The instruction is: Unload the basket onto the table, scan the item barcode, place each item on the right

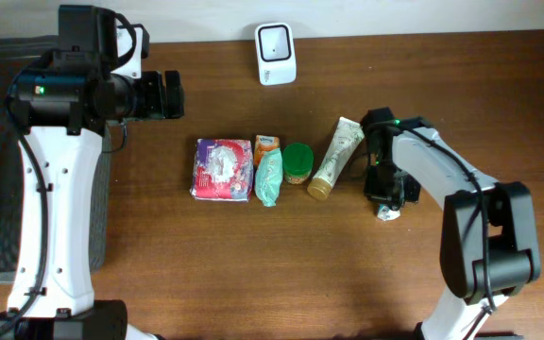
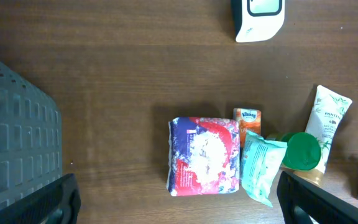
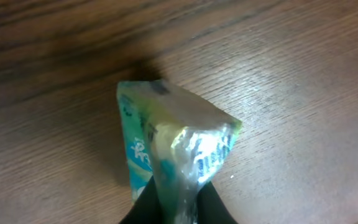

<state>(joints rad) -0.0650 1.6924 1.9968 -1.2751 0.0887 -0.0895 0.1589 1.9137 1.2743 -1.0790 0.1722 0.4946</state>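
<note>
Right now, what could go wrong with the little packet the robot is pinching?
1. The right claw grips only the packet's thin crinkly end, so it might slip out when lifted.
2. The scanner sits near the table's far edge, beyond the tube. Swinging over there could knock the tube.
3. No barcode shows on the packet, so it may reach the scanner facing the wrong way.
</note>
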